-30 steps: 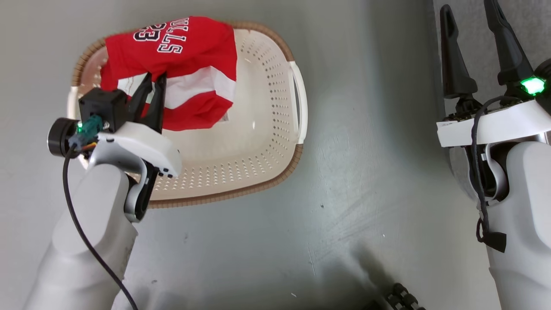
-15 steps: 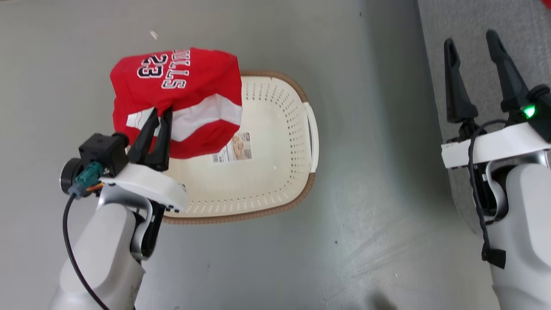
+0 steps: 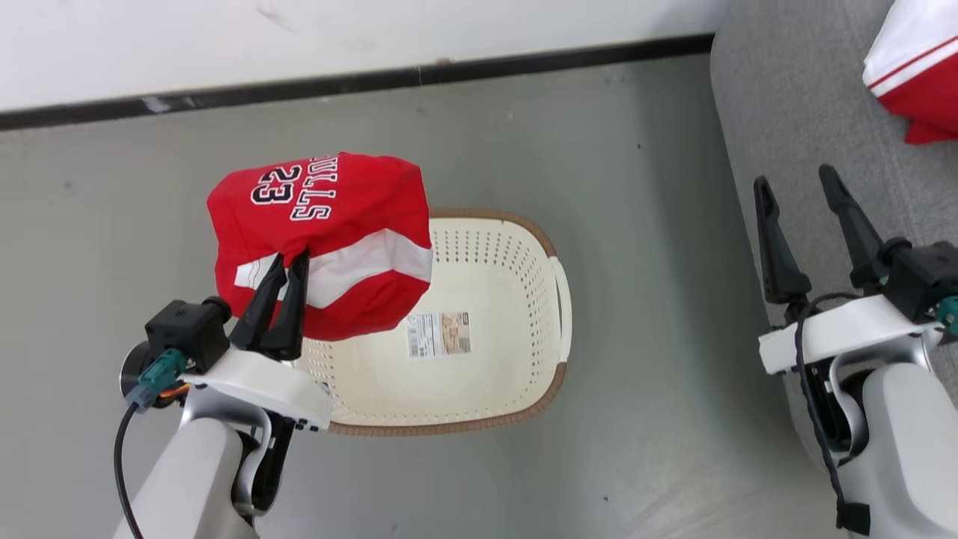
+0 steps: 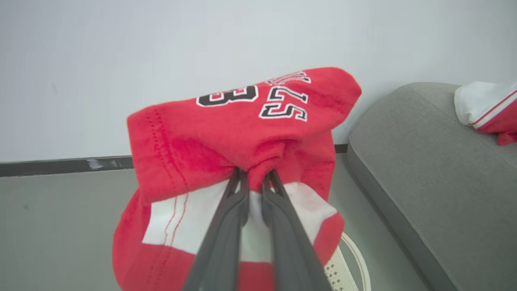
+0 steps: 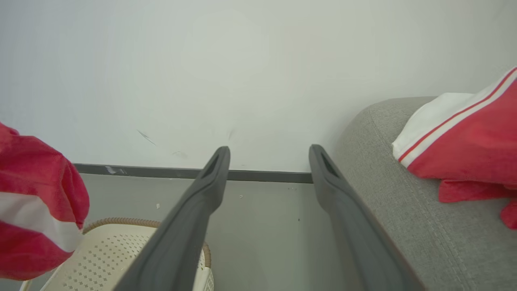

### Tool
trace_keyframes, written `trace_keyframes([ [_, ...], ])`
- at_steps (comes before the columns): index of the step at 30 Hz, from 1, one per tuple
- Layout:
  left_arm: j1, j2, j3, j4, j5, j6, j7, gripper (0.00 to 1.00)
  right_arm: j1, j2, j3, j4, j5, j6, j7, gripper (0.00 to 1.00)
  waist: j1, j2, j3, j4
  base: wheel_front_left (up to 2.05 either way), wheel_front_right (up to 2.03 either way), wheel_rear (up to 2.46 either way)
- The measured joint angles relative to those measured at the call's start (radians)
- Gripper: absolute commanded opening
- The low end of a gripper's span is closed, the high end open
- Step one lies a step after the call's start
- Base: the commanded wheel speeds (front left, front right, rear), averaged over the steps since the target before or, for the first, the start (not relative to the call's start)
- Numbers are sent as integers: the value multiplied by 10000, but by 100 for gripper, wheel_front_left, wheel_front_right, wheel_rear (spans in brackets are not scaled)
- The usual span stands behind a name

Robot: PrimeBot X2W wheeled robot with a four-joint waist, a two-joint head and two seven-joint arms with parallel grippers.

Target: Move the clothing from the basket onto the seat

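Operator: Clothing on the left first. Why is it bunched like that?

Observer: The left gripper (image 3: 290, 258) has its jaws pressed together on a fold where red meets the white band, so the jersey (image 3: 329, 217) droops around them as a bundle, "23" lettering on top. It hangs in the air above the left end of the basket (image 3: 524, 404), clear of the rim. I'd judge that is so it won't snag on the carry.

Operator: Anything inside the basket?

Observer: The part not hidden by the jersey shows just 1 label sticker (image 3: 438, 334) on the bottom. The basket stands on the grey floor (image 3: 658, 224), near the seat (image 3: 786, 97) but apart from it.

Operator: And on the right?

Observer: The right gripper (image 3: 793, 178) hangs at the seat's near edge, jaws spread wide with nothing between them, probably parked out of the way. Farther right, a second garment (image 3: 917, 82), red with white trim, lies on the seat.

Operator: Count?

Observer: 2 garments, 1 in the air and 1 on the seat. 1 basket, 1 seat, 2 grippers: 1 pinching, 1 idle. The carry across looks like the step in hand.
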Motion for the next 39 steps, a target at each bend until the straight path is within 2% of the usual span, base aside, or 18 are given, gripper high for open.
trace_keyframes([
  [16, 1682, 6, 82, -909, -420, 389, 570, 0, 1391, -196, 387, 301, -96, 0, 0, 100, 0, 0, -2416, 508, 0, 0, 0],
  [29, 2676, 54, -301, -1793, -418, 619, 1338, 0, 2084, -217, 1593, 416, -88, 0, 0, 100, 0, 0, -3744, 887, 0, 0, 0],
  [34, 2882, 84, -500, -2247, -414, 665, 1599, 0, 2192, -219, 2326, 426, -79, 0, 0, 100, 0, 0, -4103, 1065, 0, 0, 0],
  [39, 2994, 94, -775, -2619, -360, 750, 1946, 0, 2187, -198, 3749, 431, -73, 0, 0, 100, -1, 0, -4389, 1262, 0, 0, 0],
])
